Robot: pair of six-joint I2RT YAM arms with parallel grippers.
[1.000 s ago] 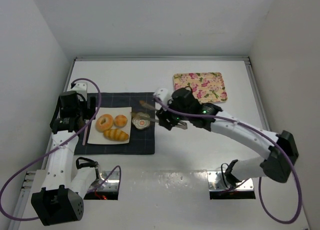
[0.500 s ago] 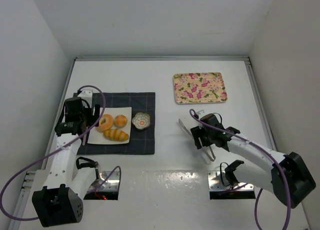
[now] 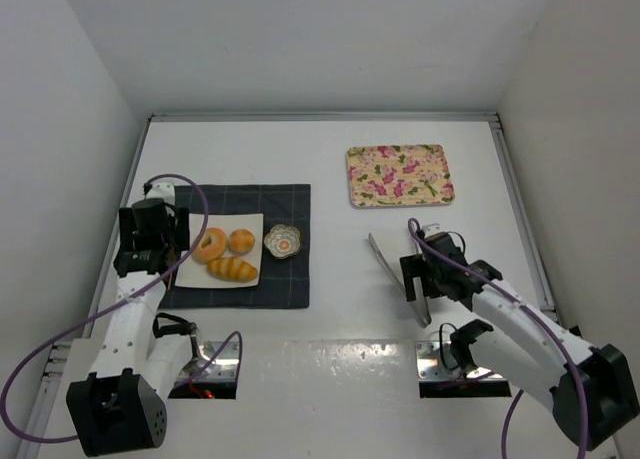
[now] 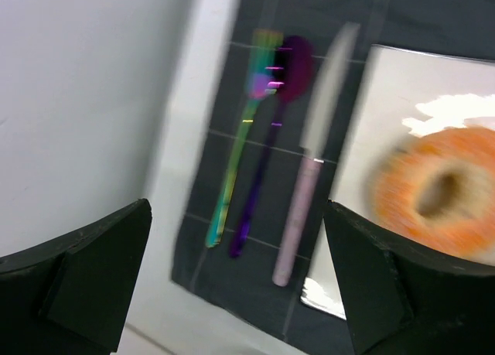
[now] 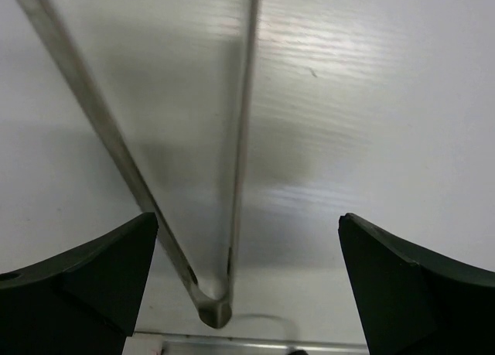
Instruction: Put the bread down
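The bread lies on a white plate on a dark placemat: a ring bagel, a round bun and a ridged croissant roll. My left gripper hovers open over the mat's left edge. The left wrist view shows the blurred bagel on the plate, to the right of my left gripper, which holds nothing. My right gripper is open over metal tongs lying on the table. The right wrist view shows the tongs loose between the spread fingers of my right gripper.
A small scalloped dish with an orange centre sits on the mat, right of the plate. A fork, a spoon and a knife lie on the mat's left side. A floral tray stands at the back right.
My right arm has pulled back from beside the plate to the right front, the tongs have come to lie on the table, and its jaws have opened. The left gripper shifted slightly.
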